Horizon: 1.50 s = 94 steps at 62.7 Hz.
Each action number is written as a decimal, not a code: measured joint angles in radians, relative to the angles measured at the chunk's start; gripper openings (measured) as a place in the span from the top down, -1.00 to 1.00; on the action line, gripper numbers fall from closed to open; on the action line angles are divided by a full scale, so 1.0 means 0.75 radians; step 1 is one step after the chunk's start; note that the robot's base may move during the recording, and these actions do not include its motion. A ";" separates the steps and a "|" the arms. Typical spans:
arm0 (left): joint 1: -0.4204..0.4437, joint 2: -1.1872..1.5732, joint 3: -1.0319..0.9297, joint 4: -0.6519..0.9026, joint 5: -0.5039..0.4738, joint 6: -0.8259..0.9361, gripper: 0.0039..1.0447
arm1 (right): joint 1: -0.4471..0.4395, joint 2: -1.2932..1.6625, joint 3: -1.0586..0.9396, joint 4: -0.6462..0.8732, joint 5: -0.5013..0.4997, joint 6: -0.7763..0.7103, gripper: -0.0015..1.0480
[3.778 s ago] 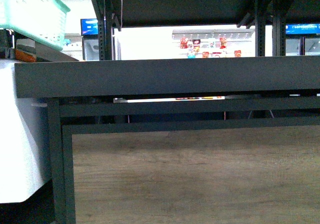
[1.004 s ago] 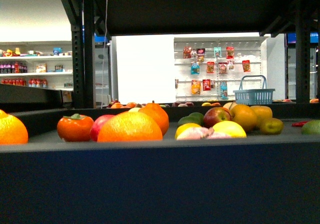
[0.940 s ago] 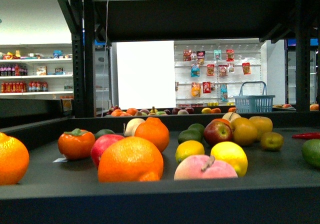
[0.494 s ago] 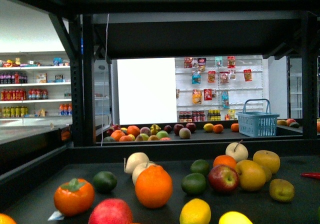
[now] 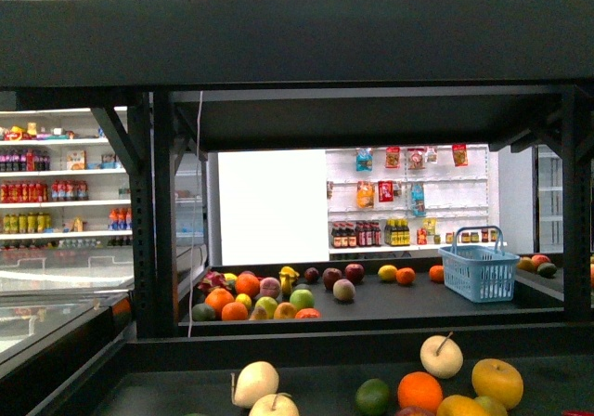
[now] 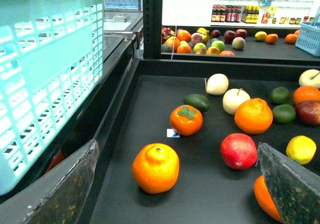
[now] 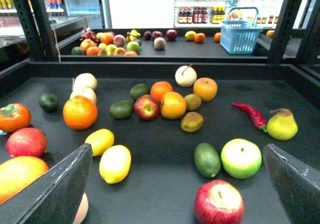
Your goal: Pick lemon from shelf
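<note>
Shop shelf [image 5: 297, 40], black tiers: from the front we note loose fruit [image 5: 442, 356] and a blue basket [image 5: 478, 272] behind. Left wrist: left gripper [image 6: 176, 144] jaws wide apart, empty; lemon [image 6: 301, 149] toward the tier's front edge, near a red fruit [image 6: 239, 150]. Right wrist: right gripper [image 7: 177, 146] agape too.

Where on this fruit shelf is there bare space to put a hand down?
Bare shelf lies between the lemons and the near avocado, and behind the chili. It is crowded around the red apple in the middle.
</note>
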 joint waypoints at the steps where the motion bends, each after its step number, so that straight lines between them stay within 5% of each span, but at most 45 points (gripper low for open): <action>1: 0.000 0.000 0.001 0.000 0.001 0.001 -0.86 | 0.000 0.000 0.000 0.000 0.001 0.002 -0.95; 46: 0.000 0.000 0.001 0.000 0.001 0.000 -0.86 | 0.000 0.000 0.000 0.000 -0.001 0.001 -0.95; 53: 0.090 0.203 0.111 -0.219 0.292 -0.267 -0.86 | 0.000 0.000 0.000 0.000 -0.002 0.001 -0.95; 65: 0.274 0.768 0.452 0.022 0.573 -0.598 -0.86 | 0.000 0.000 0.000 0.000 0.000 0.001 -0.95; 72: 0.481 1.116 0.710 0.152 0.746 -0.812 -0.86 | 0.000 0.000 0.000 0.000 0.000 0.001 -0.95; 83: 0.724 1.528 0.963 0.250 0.902 -1.167 -0.86 | 0.000 0.000 0.000 0.000 0.000 0.001 -0.95; 94: 0.833 1.776 1.154 0.250 0.992 -1.293 -0.86 | 0.000 0.000 0.000 0.000 0.000 0.001 -0.95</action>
